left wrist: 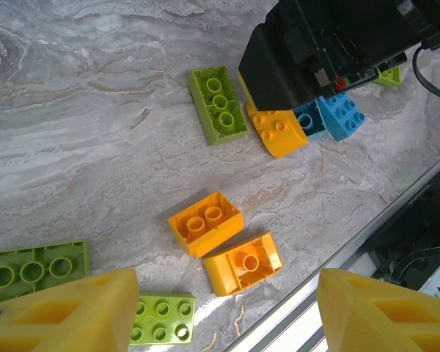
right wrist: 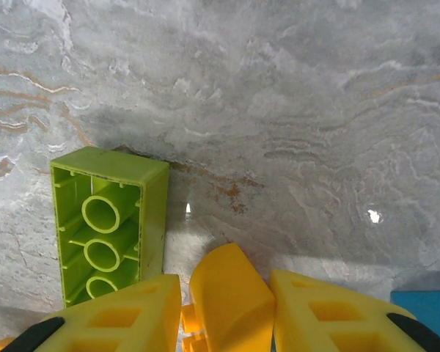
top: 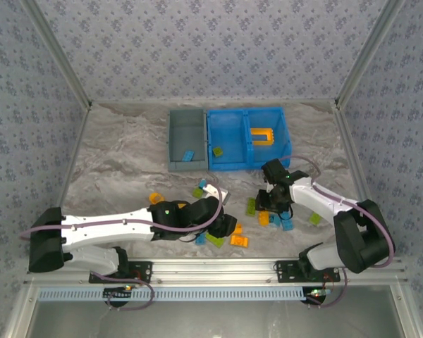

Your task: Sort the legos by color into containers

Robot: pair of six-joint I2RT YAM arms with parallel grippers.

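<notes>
Top external: right gripper (top: 273, 204) down among scattered plastic bricks (top: 264, 218). Right wrist close-up: rounded orange plastic brick (right wrist: 233, 293) between its jaws, clamping uncertain. Left gripper (left wrist: 227, 293) jaws spread apart.

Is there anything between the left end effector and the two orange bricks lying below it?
Nothing visible. The left end effector hangs open over both orange bricks, which lie bare on the table; a small lime green brick sits beside one finger.

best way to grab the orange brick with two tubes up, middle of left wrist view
Likely from above, clamping its short end walls: the orange brick lies flat, hollow underside up, ends facing bare table, while a second orange brick crowds one long side.
</notes>
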